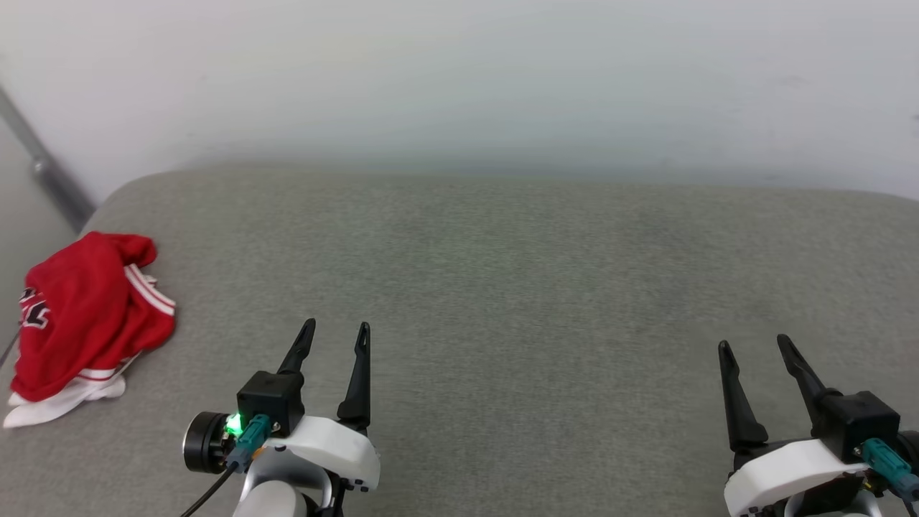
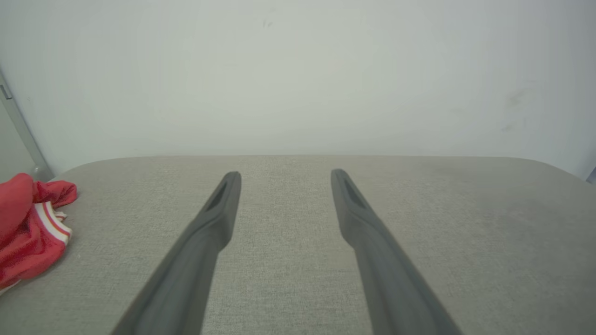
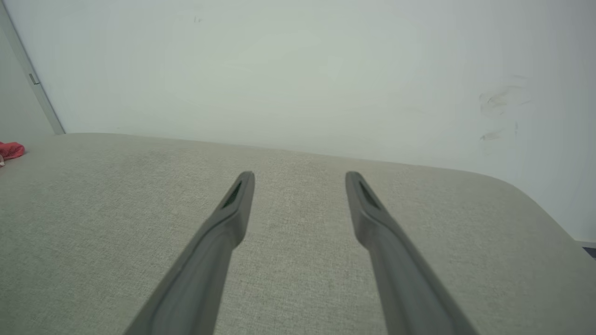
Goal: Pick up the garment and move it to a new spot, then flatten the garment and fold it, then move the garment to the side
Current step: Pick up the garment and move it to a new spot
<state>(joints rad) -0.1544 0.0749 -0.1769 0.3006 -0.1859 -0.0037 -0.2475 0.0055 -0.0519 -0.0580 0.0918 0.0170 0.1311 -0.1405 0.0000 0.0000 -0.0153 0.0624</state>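
Two grippers are over the grey fabric surface [image 1: 502,273], and neither is touching the garment [image 1: 90,316]. We see the left gripper [image 1: 336,327] at lower left of the head view, fingers spread apart with nothing between them. In the left wrist view there is only bare fabric in the gap. The right gripper [image 1: 752,343] is at lower right, fingers likewise apart and holding nothing. The garment sits crumpled in a heap at the surface's far left edge, left of the left gripper and well apart from it. It's red with red-white striped trim. White fabric pokes out at its near end, and we can see part of a black, white-outlined print on its left side. A pale wall [image 1: 459,72] stands behind the surface.
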